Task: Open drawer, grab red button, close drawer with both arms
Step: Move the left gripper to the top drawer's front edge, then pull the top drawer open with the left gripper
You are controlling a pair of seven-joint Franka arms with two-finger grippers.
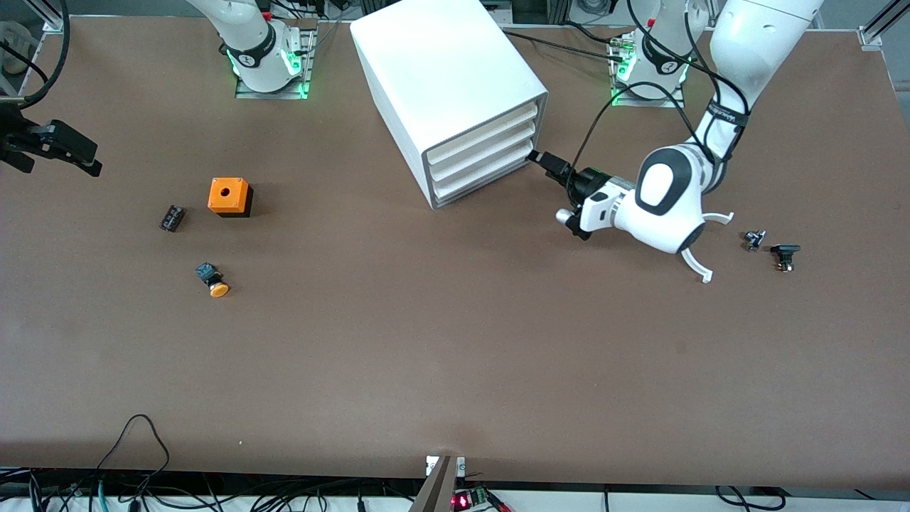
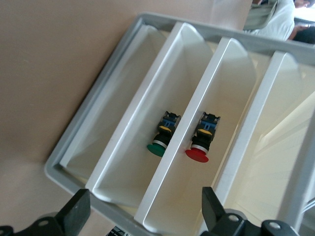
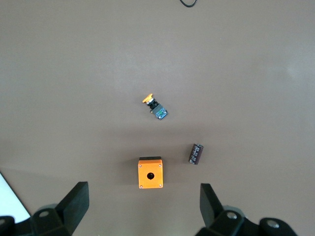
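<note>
The left claw stands spread wide right at the front of the big white box cabinet, level with its lower trays. The uppermost shallow white drawer looks shut. Through the scooped tray fronts the left wrist view shows the small red-capped push button lying in one tray and a green-capped button in the tray beside it. I cannot tell from that view which tray is the top one.

To open the drawer well, the claw should probably rise to the top tray's lip, hook or pinch it squarely, and pull straight out along the cabinet's slant so the tray does not jam in the grey frame.

The brown table in front of the drawers gives room to pull. Two small black parts lie near the left arm's wrist.

The right claw, also spread wide, waits over the right arm's end, above an orange box with a hole and an orange-capped button.
</note>
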